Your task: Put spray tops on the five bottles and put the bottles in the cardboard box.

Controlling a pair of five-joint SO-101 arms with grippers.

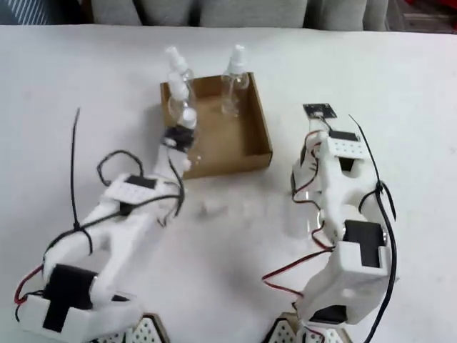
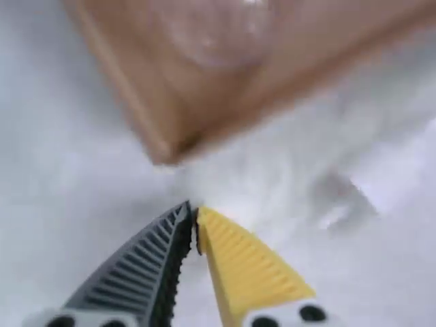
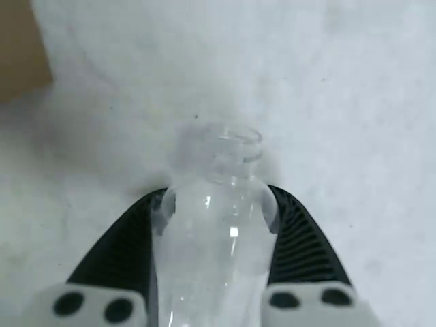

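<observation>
One cardboard box (image 1: 260, 132), upper centre of frame. One lone spray-topped bottle (image 1: 234, 84) at the box's upper right. Bottle cluster (image 1: 181, 96) at its upper left: two or three, overlapping, count uncertain. One uncapped bottle (image 3: 216, 231). Two arms: left arm (image 1: 118, 214), right arm (image 1: 346, 193). One small dark board (image 1: 319, 111).

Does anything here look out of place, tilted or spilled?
Nothing spilled or damaged. Only the bottle in the right gripper has a bare, open neck, while the bottles standing in the cardboard box carry spray tops.

Capped bottles (image 1: 234, 86) stand in the cardboard box (image 1: 235, 163), uncapped bottle (image 3: 218, 204) outside.
</observation>
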